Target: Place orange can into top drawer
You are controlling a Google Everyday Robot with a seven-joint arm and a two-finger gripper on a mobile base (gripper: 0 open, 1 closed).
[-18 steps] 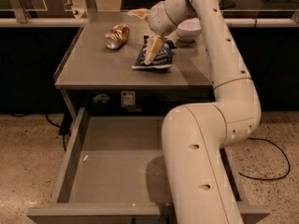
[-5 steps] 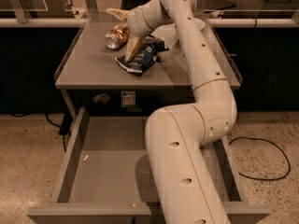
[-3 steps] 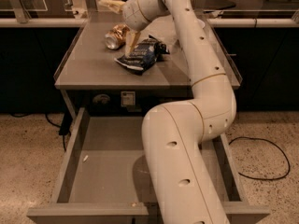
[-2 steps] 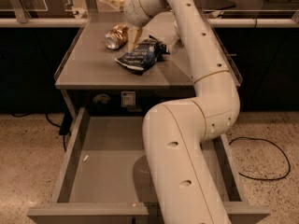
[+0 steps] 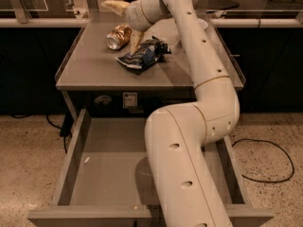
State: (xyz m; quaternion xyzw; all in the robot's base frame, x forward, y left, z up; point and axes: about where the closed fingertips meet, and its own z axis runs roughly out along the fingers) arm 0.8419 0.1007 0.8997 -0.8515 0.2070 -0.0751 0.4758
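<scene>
The orange can (image 5: 118, 36) lies on its side at the back left of the grey tabletop (image 5: 90, 70), silver end facing front-left. My gripper (image 5: 120, 25) is open right at the can: one cream finger (image 5: 113, 5) reaches past it on the far side, and the other finger (image 5: 135, 39) points down at its right. The can still rests on the table. The top drawer (image 5: 80, 145) is pulled out below the table, its flat grey bottom bare apart from a few crumbs. My arm crosses its right half.
A dark blue chip bag (image 5: 144, 56) lies just right of the can, touching the lower finger. A white bowl's rim (image 5: 202, 23) shows behind my arm. A black cable (image 5: 265, 164) lies on the speckled floor at right. Glass-railed counters stand behind the table.
My gripper has swung left from over the chip bag to the can and is still open. The bag was dragged a little left. The can has not moved.
</scene>
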